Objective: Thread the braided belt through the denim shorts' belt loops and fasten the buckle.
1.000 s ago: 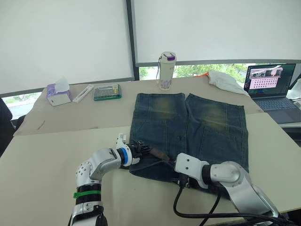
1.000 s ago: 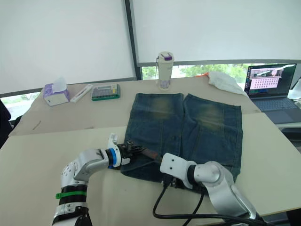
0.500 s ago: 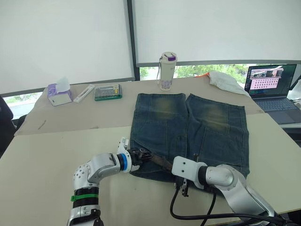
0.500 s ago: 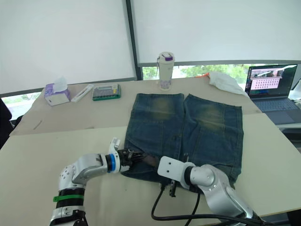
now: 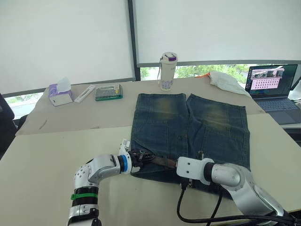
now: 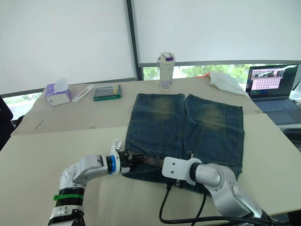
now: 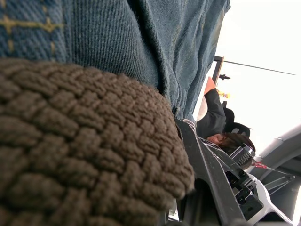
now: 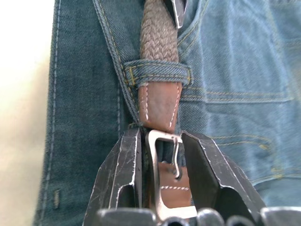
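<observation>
The denim shorts (image 5: 207, 127) lie flat on the table, waistband toward me. The braided belt (image 5: 160, 161) runs along the waistband between my two grippers. My left gripper (image 5: 140, 157) is at the waistband's left end, shut on the belt; the left wrist view shows the woven strap (image 7: 80, 155) pressed against denim. In the right wrist view the belt (image 8: 159, 33) passes under one of the belt loops (image 8: 157, 73). Its leather end leads to the silver buckle (image 8: 164, 174). My right gripper (image 8: 162, 137) is part open around the buckle, one finger on each side.
A bottle (image 5: 167, 70), a green box (image 5: 108, 92), a tissue box (image 5: 59, 94) and a white cloth (image 5: 225, 80) stand along the table's far side. An open laptop (image 5: 273, 87) is at the far right. A black cable (image 5: 181, 207) hangs below my right wrist.
My left gripper has sunk a little toward the waistband with the belt. My right wrist has shifted slightly, and the belt now lies straighter along the waistband.
</observation>
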